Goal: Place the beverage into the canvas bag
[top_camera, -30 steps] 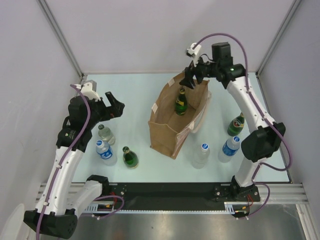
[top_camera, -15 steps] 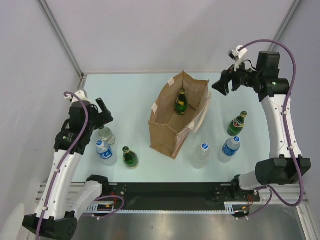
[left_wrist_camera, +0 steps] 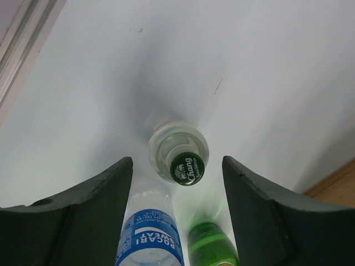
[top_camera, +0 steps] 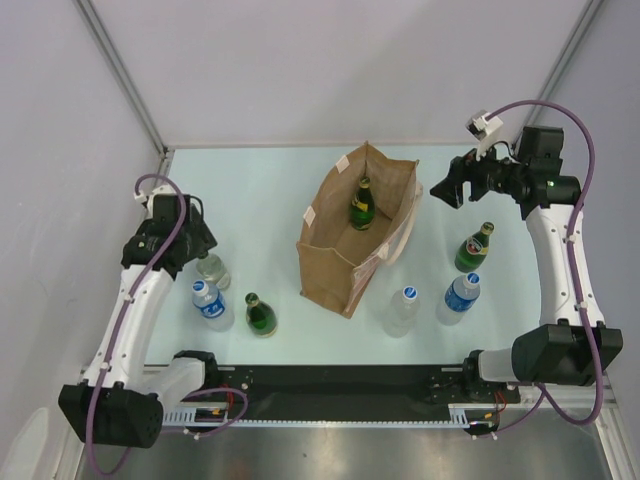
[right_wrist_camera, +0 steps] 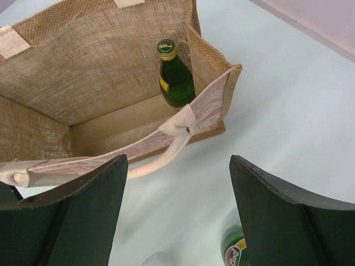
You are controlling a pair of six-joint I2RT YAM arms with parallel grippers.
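Observation:
The tan canvas bag (top_camera: pixel 340 255) stands open mid-table with a green bottle (top_camera: pixel 361 204) upright inside; both show in the right wrist view, the bag (right_wrist_camera: pixel 83 83) and the bottle (right_wrist_camera: pixel 176 77). My right gripper (top_camera: pixel 447 186) is open and empty, raised to the right of the bag, also in its wrist view (right_wrist_camera: pixel 177 160). My left gripper (top_camera: pixel 196 244) is open and empty above a clear Chang soda bottle (top_camera: pixel 211 270), whose green cap (left_wrist_camera: pixel 187 168) lies between the spread fingers (left_wrist_camera: pixel 100 194).
On the left stand a Pocari Sweat bottle (top_camera: pixel 208 301) and a green bottle (top_camera: pixel 260 315). On the right stand a clear water bottle (top_camera: pixel 402 309), a blue-capped bottle (top_camera: pixel 459 296) and a green bottle (top_camera: pixel 472 248). The bag's cream handle (right_wrist_camera: pixel 166 152) droops outward.
My right gripper has left the bag's mouth and swung to the right, empty. My left gripper has drawn back and come over the clear soda bottle.

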